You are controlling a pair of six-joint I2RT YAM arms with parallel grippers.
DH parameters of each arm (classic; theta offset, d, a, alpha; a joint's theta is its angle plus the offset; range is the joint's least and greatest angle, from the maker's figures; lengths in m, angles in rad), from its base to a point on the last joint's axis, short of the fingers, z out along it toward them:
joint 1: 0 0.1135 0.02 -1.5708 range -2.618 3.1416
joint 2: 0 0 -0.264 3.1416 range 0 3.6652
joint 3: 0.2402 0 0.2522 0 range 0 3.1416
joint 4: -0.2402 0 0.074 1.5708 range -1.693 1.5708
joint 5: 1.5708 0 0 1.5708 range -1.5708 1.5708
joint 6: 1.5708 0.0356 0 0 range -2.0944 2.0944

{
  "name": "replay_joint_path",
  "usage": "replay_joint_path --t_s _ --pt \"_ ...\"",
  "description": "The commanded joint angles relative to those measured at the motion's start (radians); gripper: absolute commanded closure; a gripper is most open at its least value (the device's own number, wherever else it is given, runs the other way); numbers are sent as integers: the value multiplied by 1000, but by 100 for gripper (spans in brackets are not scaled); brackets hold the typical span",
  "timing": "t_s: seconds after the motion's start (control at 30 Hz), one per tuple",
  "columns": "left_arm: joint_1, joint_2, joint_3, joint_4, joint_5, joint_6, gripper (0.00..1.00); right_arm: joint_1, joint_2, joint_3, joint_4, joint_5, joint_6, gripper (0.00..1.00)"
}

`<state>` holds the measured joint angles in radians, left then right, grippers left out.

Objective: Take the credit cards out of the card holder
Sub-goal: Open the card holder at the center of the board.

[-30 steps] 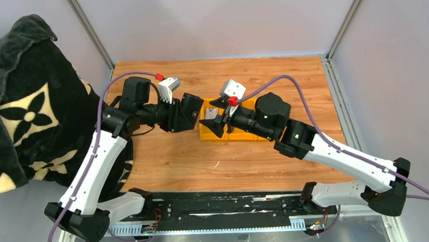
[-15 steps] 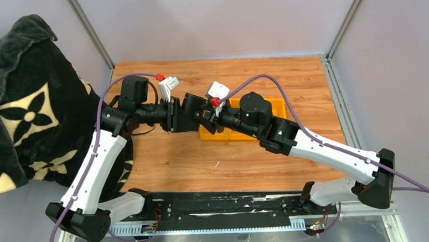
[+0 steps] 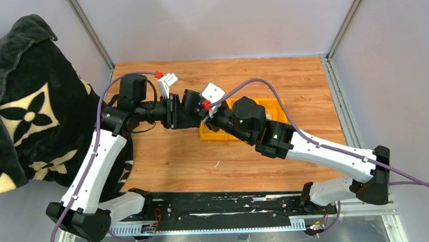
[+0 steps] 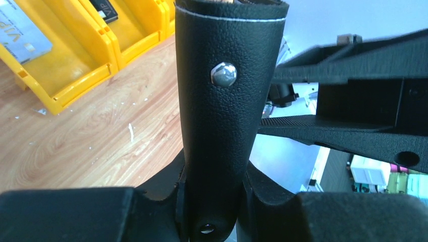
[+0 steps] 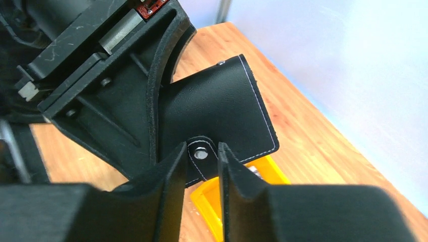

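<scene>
A wooden worktop [image 3: 175, 156] carries the scene, and a large black plush blanket with cream flower shapes [image 3: 23, 109] hangs over the enclosure's left side. The two white-and-black arms reach inward and meet above the middle of the worktop. Behind the right arm sits a yellow plastic tray with several compartments [image 3: 276, 105].

The black leather-like card holder [image 4: 227, 101], a rectangle with white stitching along its edge, is up in the air just left of the tray, clear of the wood. The left hand [image 4: 212, 181] is clamped on its lower end, a finger pressed to each face, so the holder stands up out of the grip.

A silvery-grey card lettered VIP [image 4: 20, 33] lies flat in one tray compartment. A small black item with the same lettering [image 4: 103, 10] lies in the next one.

The right hand [image 5: 201, 154] has one finger on each side of the holder's short strap tab [image 5: 198, 167]. The fingers lie close against its edges, but I cannot tell whether they are pinching it. A metal snap stud [image 5: 201, 153] shows on the tab, and another [image 4: 223, 74] on the holder's face.
</scene>
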<state>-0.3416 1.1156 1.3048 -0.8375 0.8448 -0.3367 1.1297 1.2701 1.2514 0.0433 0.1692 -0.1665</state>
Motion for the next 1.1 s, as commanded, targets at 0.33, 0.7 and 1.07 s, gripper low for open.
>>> replay_joint_path --t_s 0.33,0.7,1.07 --pt "14 -43 16 67 140 -46 100 56 1 -38 151 521 -35 98" --pt "80 -63 24 128 202 -78 100 52 -81 -119 202 699 68 94" --pt "98 -71 31 91 270 18 100 -335 -223 -88 -39 -407 513 19"
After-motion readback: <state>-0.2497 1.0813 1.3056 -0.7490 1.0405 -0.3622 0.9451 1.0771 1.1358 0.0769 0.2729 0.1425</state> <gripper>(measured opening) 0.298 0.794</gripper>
